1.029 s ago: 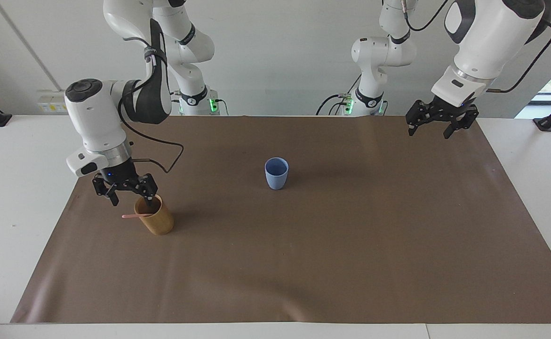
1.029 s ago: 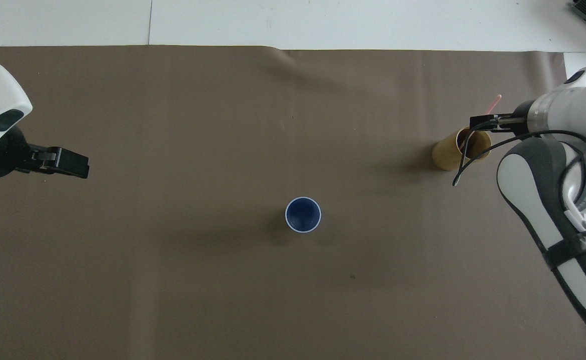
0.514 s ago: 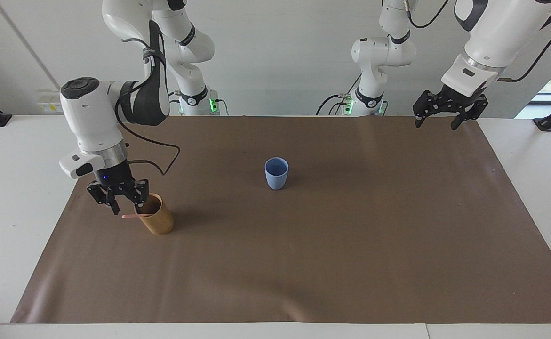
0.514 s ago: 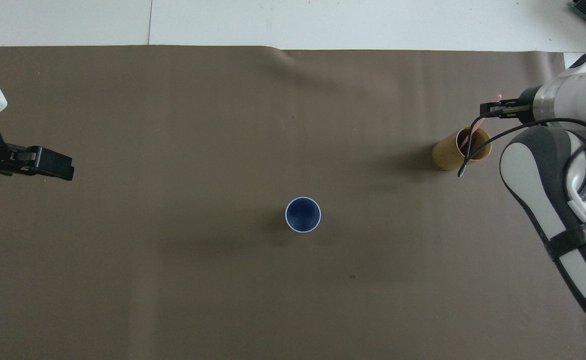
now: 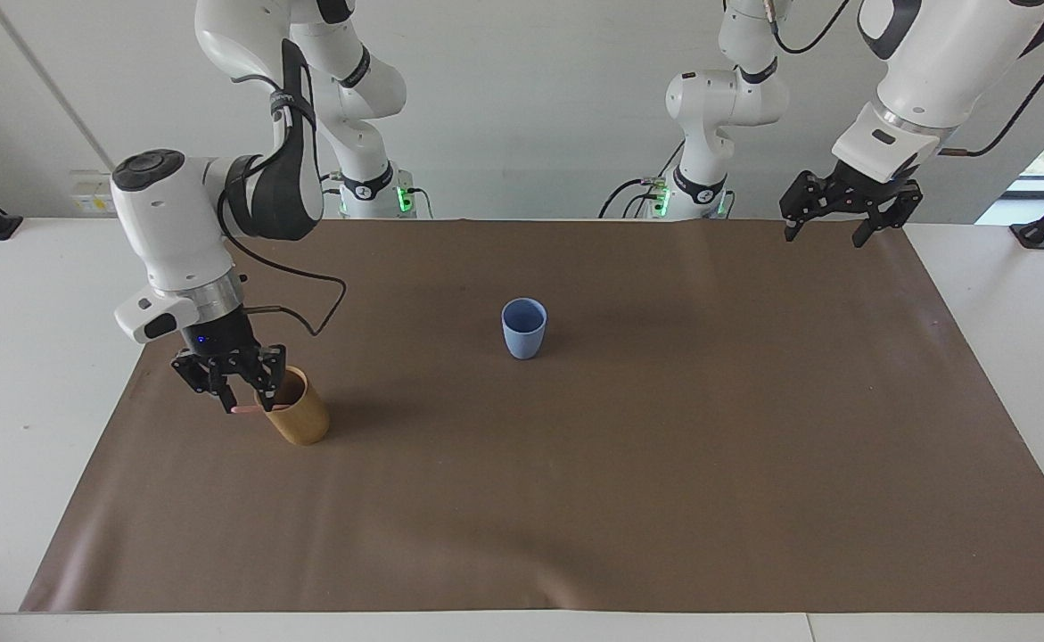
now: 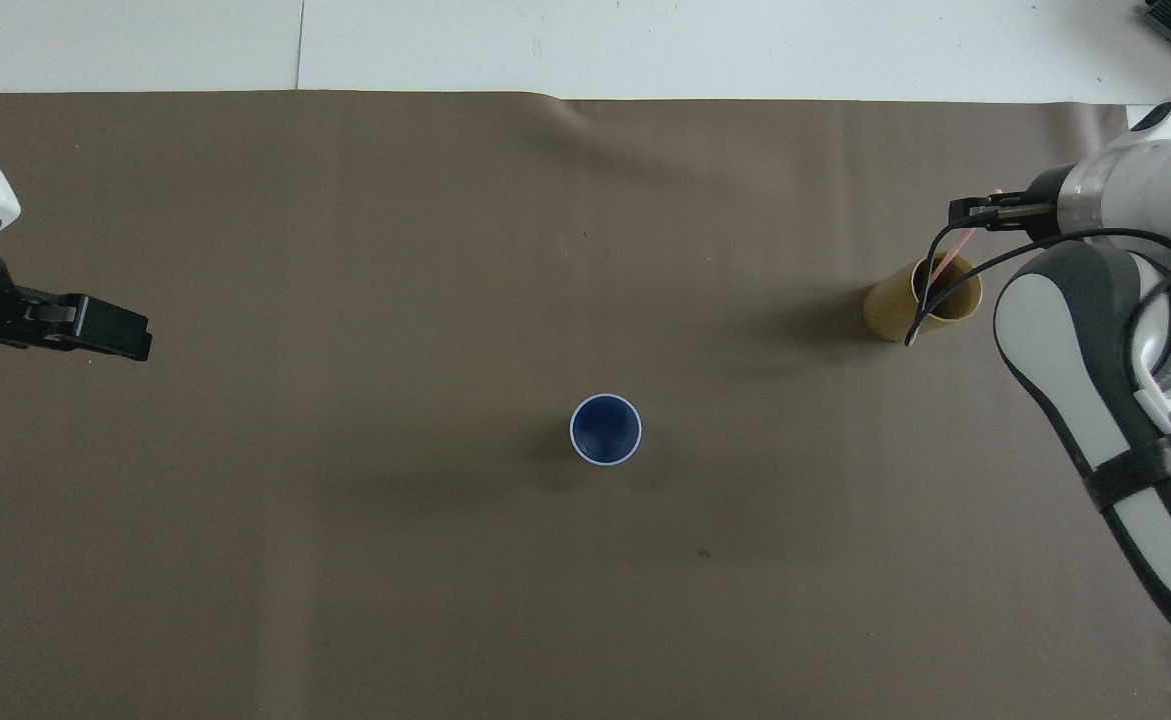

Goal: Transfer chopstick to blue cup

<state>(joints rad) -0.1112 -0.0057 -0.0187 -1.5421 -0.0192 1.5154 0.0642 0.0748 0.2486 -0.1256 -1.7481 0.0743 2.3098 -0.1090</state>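
A brown mat covers the middle of the white table. The blue cup stands upright near the centre of the mat, with nothing visible inside it in the overhead view. Well apart from it, toward the right arm's end of the table, a tan cup stands on the mat. The pink chopstick leans out of this tan cup, its lower end inside and its upper part sticking out over the rim toward the mat's edge. The right gripper hangs low just beside the tan cup's rim, its fingers closing around the protruding part of the chopstick; in the overhead view the stick runs from the cup's mouth up to the gripper's tip. A black cable loops from the right arm's wrist over the cup. The left gripper waits raised over the mat at the left arm's end of the table, with its jaws spread wide and nothing between them.
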